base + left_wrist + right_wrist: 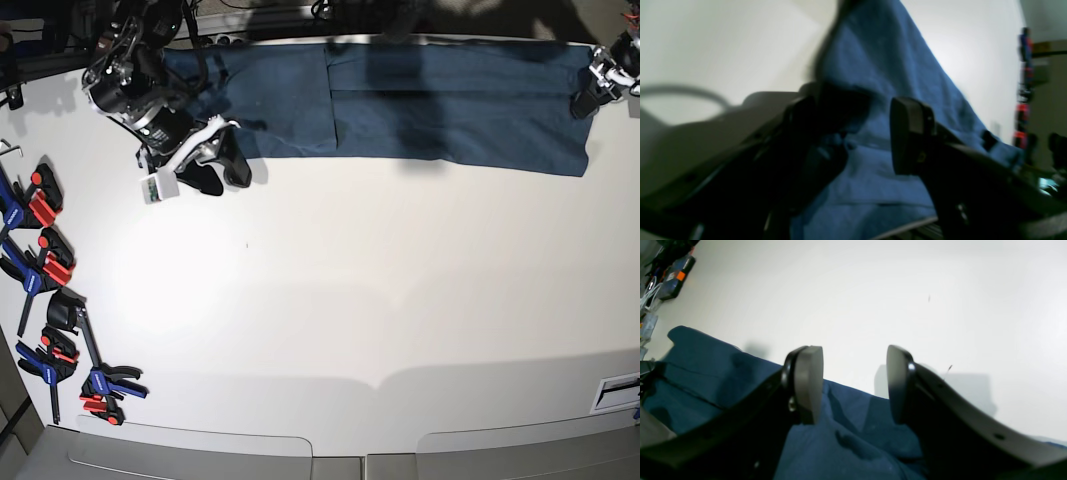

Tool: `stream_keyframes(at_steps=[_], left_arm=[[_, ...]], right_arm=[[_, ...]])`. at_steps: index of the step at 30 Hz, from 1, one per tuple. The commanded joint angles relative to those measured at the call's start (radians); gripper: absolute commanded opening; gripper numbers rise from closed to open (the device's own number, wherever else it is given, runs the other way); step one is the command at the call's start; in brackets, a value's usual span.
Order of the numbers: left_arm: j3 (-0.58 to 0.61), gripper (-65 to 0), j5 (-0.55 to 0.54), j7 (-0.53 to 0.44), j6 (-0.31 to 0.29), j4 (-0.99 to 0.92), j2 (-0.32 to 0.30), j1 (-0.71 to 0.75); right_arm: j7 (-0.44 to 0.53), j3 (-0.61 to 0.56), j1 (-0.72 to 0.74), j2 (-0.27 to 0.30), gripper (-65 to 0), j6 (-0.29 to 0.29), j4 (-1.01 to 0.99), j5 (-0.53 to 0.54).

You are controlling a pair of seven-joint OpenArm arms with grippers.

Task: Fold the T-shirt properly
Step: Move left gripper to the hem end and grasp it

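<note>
The dark navy-blue cotton T-shirt (420,105) lies folded into a long flat strip along the far edge of the white counter (350,300). The right claw (855,385) sits high over the strip's end, on the base view's left, its jaws apart and holding nothing. The left claw (870,133) is at the other end with its jaws spread wide over the blue cloth, gripping nothing. Red and blue clamps (45,260) lie along one counter edge.
</note>
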Motion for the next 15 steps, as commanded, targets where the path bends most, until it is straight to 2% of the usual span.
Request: stream_keyframes(at_steps=[1,6,8,10,12,15], left_arm=[[-0.002,-31.8,0.005,0.028,0.010,0.005,-0.016,0.009],[-0.002,-32.9,0.007,0.018,0.010,0.005,-0.016,0.009],[-0.002,-40.3,0.006,0.016,0.010,0.005,-0.016,0.009],[-0.002,-52.4,0.006,0.010,0.010,0.005,-0.016,0.009],[-0.002,-65.0,-0.011,0.010,0.010,0.005,-0.016,0.008],[-0.002,-65.0,-0.073,0.010,0.010,0.005,-0.016,0.008]], right_arm=[[0.023,0.002,0.006,0.006,-36.8,0.006,0.019,0.021],[0.024,0.002,0.006,0.006,-36.8,0.006,0.019,0.021],[0.024,0.002,0.006,0.006,-36.8,0.006,0.019,0.021],[0.024,0.002,0.006,0.006,-36.8,0.006,0.019,0.006],[0.032,0.002,0.006,0.006,-36.8,-0.024,0.019,-0.035],[0.052,0.002,0.006,0.006,-36.8,-0.067,0.019,-0.114]])
